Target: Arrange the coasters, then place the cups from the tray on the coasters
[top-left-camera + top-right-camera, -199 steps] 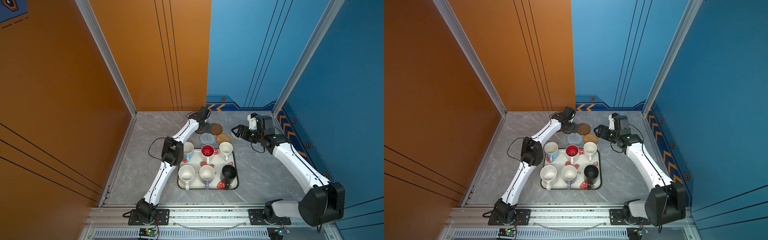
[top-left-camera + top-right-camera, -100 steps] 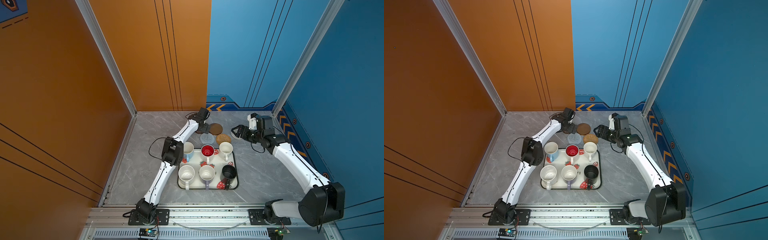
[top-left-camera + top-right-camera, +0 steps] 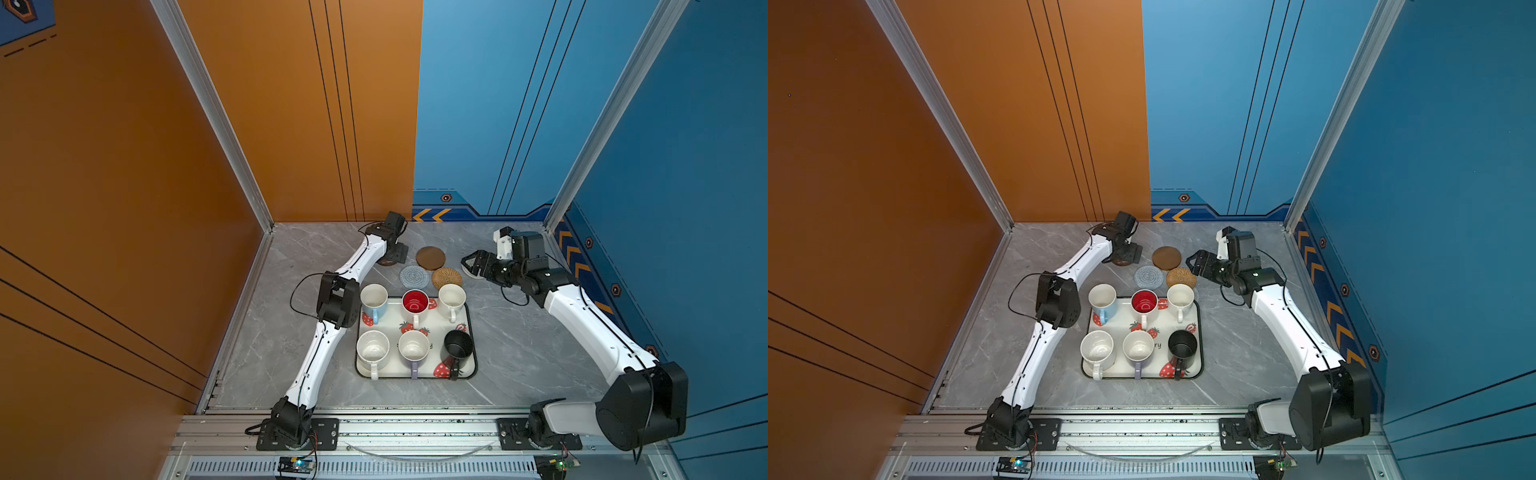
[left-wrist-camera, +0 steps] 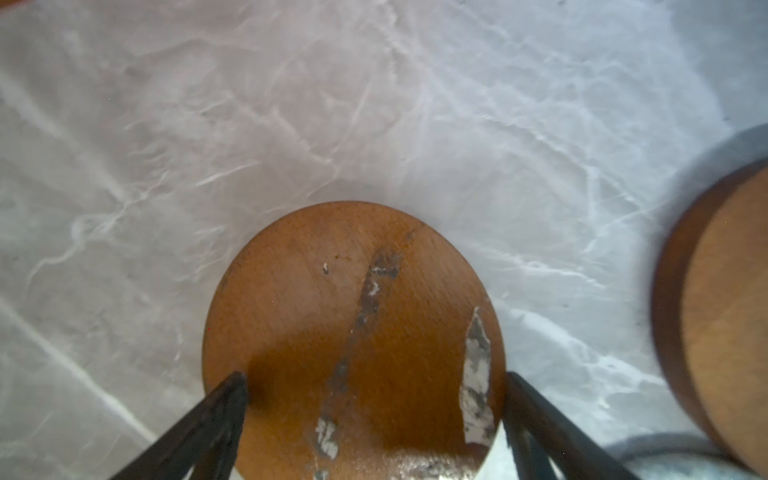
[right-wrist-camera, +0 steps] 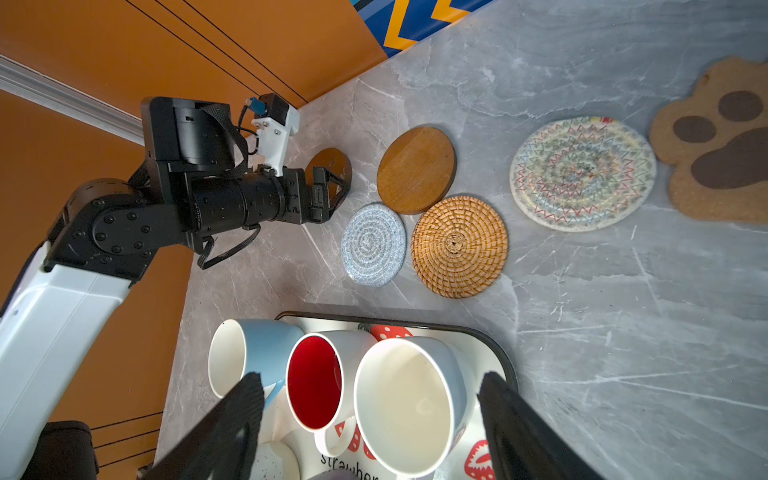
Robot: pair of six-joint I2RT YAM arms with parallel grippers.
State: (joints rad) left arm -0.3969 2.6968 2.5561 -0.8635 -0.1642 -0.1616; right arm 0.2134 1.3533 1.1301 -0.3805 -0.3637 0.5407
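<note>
The grey marble tabletop (image 3: pixel 519 365) carries the white strawberry-print tray with the dark rim (image 3: pixel 392 322) near its front. All six handled mugs (image 3: pixel 414 347) stand on the tray, so no cup has been moved and the coasters are not yet fully arranged.

Beyond the tray, the left gripper (image 4: pixel 375 376) hangs over the far-left end of the coaster group. Its fingers are spread, one on each side of a scuffed brown wooden disc (image 4: pixel 353 291) lying flat on the table. I cannot tell whether they touch its edge.

The disc sits straight below this gripper and between its jaws. Being round, it has no long axis, so the wrist angle should matter little. The left arm is plainly the nearer one.

The right gripper (image 5: pixel 372 376) is also spread and holds nothing. It hovers well apart, on the far side of the group.

Between the two grippers lie a second brown wooden disc (image 3: pixel 430 257), a grey-white woven round (image 3: pixel 414 276) and a tan rattan round (image 3: pixel 446 278), set close together. The right wrist view adds a zigzag-stitched woven round (image 5: pixel 582 172) and a paw-print cork piece (image 5: pixel 723 158), both nearer the right arm.
</note>
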